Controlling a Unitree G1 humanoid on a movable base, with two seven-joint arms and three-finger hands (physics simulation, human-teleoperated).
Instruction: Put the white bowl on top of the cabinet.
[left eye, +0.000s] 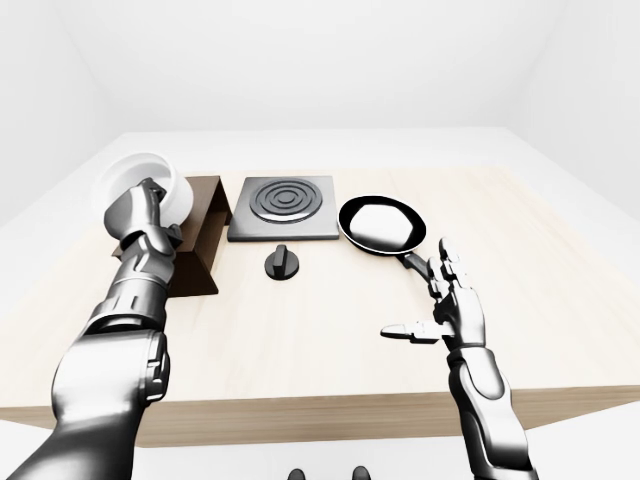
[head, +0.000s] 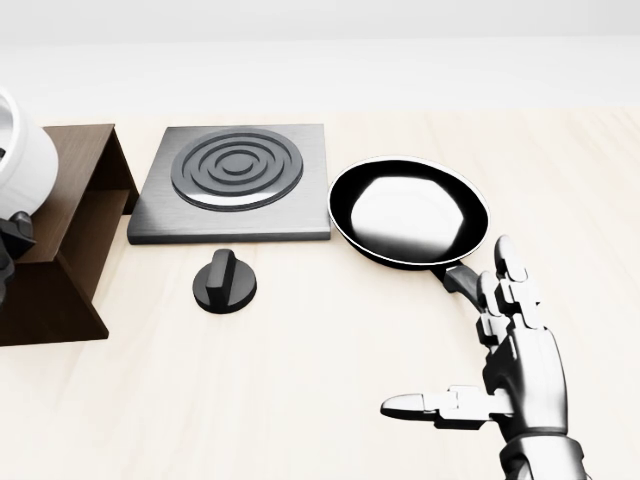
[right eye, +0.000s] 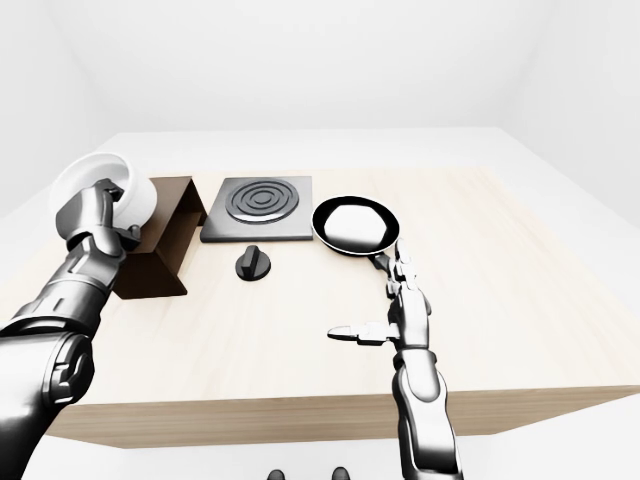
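Note:
The white bowl (left eye: 152, 182) is tilted on its side, held in my left hand (left eye: 140, 212) over the left part of the dark brown cabinet (left eye: 205, 225); the fingers close round its rim. In the head view only part of the bowl (head: 22, 160) shows at the left edge, above the cabinet (head: 80, 180). Whether the bowl touches the cabinet top I cannot tell. My right hand (left eye: 440, 305) is open and empty, fingers spread above the table, below the pan's handle.
A grey hob plate with rings (head: 235, 180) lies right of the cabinet, a black knob (head: 224, 282) below it. A black frying pan (head: 410, 210) lies right of the plate, its handle toward my right hand. The wooden table (left eye: 560, 300) extends right.

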